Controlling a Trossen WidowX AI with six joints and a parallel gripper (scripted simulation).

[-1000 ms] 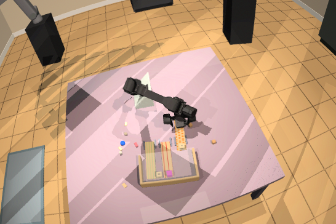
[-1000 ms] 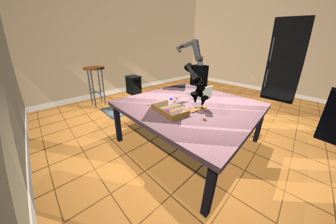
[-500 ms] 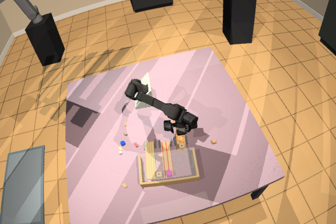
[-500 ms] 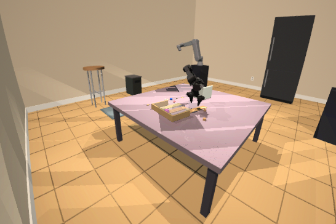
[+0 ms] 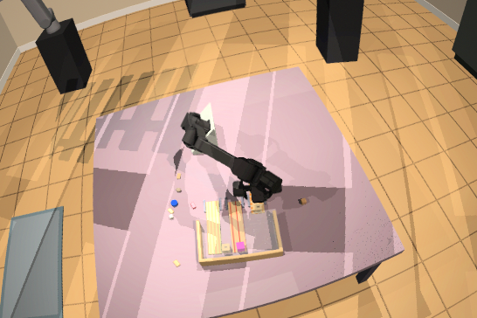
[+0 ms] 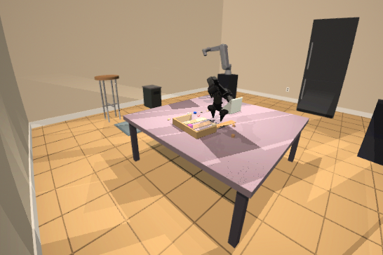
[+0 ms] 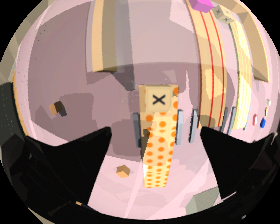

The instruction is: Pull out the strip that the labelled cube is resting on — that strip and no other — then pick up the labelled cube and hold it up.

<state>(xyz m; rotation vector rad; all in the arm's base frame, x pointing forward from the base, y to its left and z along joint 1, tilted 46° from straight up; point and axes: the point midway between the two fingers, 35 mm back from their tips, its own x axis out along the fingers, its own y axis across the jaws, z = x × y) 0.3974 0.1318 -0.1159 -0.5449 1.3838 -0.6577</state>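
Note:
A tan cube with a black X (image 5: 258, 207) (image 7: 158, 99) rests on the tray-side end of the orange-dotted strip (image 7: 161, 150) (image 6: 226, 124), which lies outside the tray between low grey guides. My gripper (image 5: 250, 195) (image 6: 217, 119) (image 7: 158, 132) is open and empty above this strip, its fingers on either side, with the cube ahead of them in the wrist view. A red-lined strip (image 5: 236, 222) (image 7: 207, 65) bears a magenta cube (image 5: 240, 246) (image 7: 201, 4). Beside it is a yellow striped strip (image 5: 213, 226) (image 7: 244, 75); a second tan marked cube (image 5: 225, 247) (image 7: 224, 13) is near its inner end.
The wooden tray (image 5: 199, 241) (image 6: 207, 133) has low walls and a see-through cover. Low guides stand at its open side. A brown block (image 5: 303, 201) (image 7: 57, 108) and another block (image 7: 123, 171) lie on the table. A blue piece (image 5: 174, 203) and several small pieces lie left. A pale panel (image 6: 234, 106) stands behind.

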